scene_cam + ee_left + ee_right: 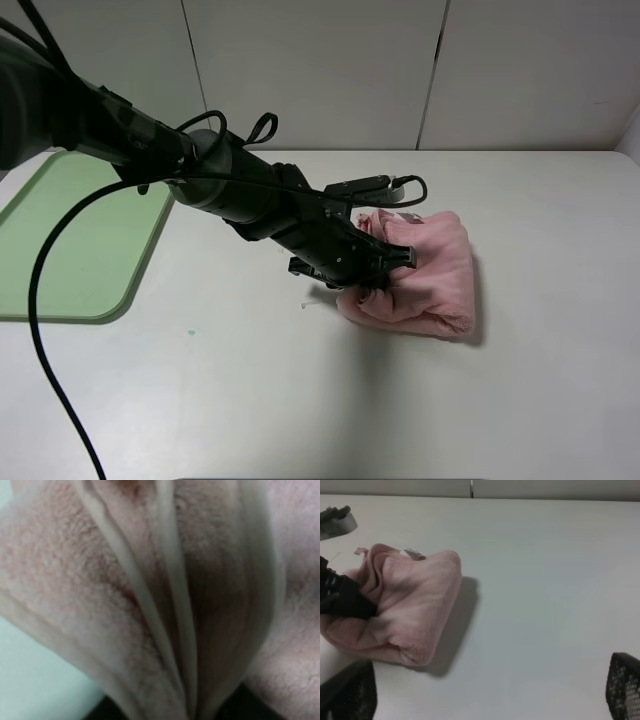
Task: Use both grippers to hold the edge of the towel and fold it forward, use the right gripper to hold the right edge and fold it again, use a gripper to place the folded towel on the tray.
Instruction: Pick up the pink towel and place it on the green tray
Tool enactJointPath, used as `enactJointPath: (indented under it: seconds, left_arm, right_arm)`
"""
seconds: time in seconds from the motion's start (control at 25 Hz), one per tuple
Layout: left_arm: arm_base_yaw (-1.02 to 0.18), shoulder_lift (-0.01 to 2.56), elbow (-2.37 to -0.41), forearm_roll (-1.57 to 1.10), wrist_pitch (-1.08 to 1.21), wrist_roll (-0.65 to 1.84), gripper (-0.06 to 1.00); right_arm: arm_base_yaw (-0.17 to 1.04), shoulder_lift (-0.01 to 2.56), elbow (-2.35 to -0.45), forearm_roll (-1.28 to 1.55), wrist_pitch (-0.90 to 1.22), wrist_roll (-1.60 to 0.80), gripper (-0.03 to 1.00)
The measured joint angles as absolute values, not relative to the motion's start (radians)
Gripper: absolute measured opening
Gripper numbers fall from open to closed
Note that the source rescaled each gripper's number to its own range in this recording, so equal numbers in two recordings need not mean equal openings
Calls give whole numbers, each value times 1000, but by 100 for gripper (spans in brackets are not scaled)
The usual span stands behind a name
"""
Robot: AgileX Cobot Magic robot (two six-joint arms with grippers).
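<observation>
Left gripper [385, 268] pinches folded towel [430, 275] beside tray [75, 240].

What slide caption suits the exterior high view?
Left gripper clamps the folded towel; tray waits alongside.

White tabletop [540, 400]; pale panelled wall [320, 70] behind, dark vertical seams; soft even light.

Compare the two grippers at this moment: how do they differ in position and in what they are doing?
The left gripper reaches across the table and is clamped on the folded towel; the right gripper stands open and holds nothing. The left gripper touches the towel, its wrist view filled with pink folds, while the right gripper is apart from it, over bare table. Both have black fingers.
</observation>
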State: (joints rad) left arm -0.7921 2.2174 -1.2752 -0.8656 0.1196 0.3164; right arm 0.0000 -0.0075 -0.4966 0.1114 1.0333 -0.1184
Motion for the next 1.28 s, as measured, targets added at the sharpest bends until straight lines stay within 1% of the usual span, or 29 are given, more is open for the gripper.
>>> enactJointPath:
  seconds: [0.04, 0.08, 0.52, 0.88, 1.08, 1.28]
  left_arm:
    - [-792, 2217, -1275, -853, 120, 315, 18]
    - [-792, 2217, -1275, -843, 120, 315, 18]
    - [-792, 2216, -1275, -778, 121, 276, 18]
    - [-789, 2159, -1270, -696, 157, 274, 18]
    - [-760, 2129, -1268, -657, 206, 274, 18]
    - [-706, 2095, -1266, -592, 263, 268, 18]
  right_arm:
    - [0, -8, -497, 111, 1033, -118, 100]
    - [0, -8, -497, 111, 1033, -118, 100]
    - [0, -8, -497, 111, 1033, -118, 100]
    - [0, -8, -497, 111, 1033, -118, 100]
    - [0, -8, -497, 111, 1033, -118, 100]
    - [0, -8, -497, 111, 1033, -118, 100]
